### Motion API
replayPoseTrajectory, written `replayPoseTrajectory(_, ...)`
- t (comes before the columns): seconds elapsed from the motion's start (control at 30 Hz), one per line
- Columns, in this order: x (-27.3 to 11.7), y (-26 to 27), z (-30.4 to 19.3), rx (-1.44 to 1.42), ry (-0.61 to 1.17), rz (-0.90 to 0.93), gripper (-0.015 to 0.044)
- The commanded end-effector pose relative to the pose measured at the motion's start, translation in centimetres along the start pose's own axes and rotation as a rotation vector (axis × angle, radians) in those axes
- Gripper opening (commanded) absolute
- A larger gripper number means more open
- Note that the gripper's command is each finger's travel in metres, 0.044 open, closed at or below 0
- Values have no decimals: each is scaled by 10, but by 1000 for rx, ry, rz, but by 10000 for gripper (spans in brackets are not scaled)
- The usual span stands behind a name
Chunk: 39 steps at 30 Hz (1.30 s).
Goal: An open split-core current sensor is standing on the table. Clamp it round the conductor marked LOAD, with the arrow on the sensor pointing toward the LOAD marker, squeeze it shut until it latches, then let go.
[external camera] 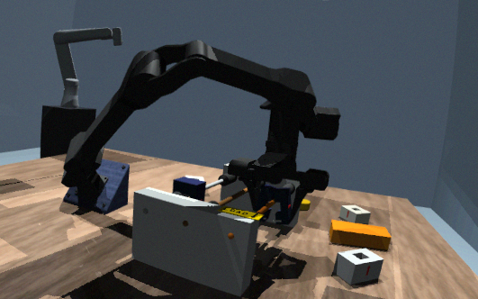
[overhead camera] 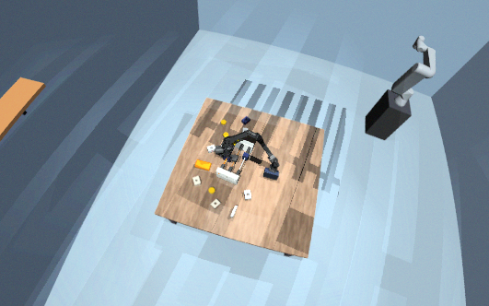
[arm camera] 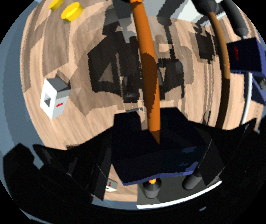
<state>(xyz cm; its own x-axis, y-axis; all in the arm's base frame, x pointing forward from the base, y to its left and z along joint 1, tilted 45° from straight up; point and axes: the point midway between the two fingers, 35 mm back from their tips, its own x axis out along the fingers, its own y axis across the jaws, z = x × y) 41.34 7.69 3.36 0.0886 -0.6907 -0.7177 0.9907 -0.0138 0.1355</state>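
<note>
The dark blue current sensor (external camera: 284, 196) (arm camera: 154, 152) is between the fingers of my gripper (external camera: 277, 203) (arm camera: 147, 126), which is shut on it. The outer orange conductor (external camera: 266, 207) (arm camera: 148, 65) runs into the gap between the sensor's two raised sides in the wrist view. The yellow LOAD marker (external camera: 240, 212) lies on top of the near white board (overhead camera: 227, 175) (external camera: 189, 248), by this conductor's end. A small red mark shows on the sensor in the exterior view; its arrow direction and whether the latch is closed cannot be told.
A brown-orange conductor (external camera: 234, 197) (arm camera: 223, 65) runs alongside. Beyond it, a dark blue block (overhead camera: 246, 156) (external camera: 189, 188) (arm camera: 246, 56) is on a white conductor (external camera: 214, 184). An orange block (overhead camera: 203, 165) (external camera: 360, 235) and white blocks with square holes (external camera: 355, 214) (arm camera: 54, 99) stand beside the boards.
</note>
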Motion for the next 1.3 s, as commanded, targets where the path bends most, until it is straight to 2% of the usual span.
replayPoseTrajectory(0.0, 0, 0, 0, 0, 1, 0, 0)
replayPoseTrajectory(0.37, -1, 0, 0, -1, 1, 20, 0)
replayPoseTrajectory(0.73, -13, 0, -1, -6, -4, 238, 0)
replayPoseTrajectory(1.13, -12, 1, -3, -6, 1, 216, 0)
replayPoseTrajectory(1.27, -12, 1, -3, -6, 1, 216, 105)
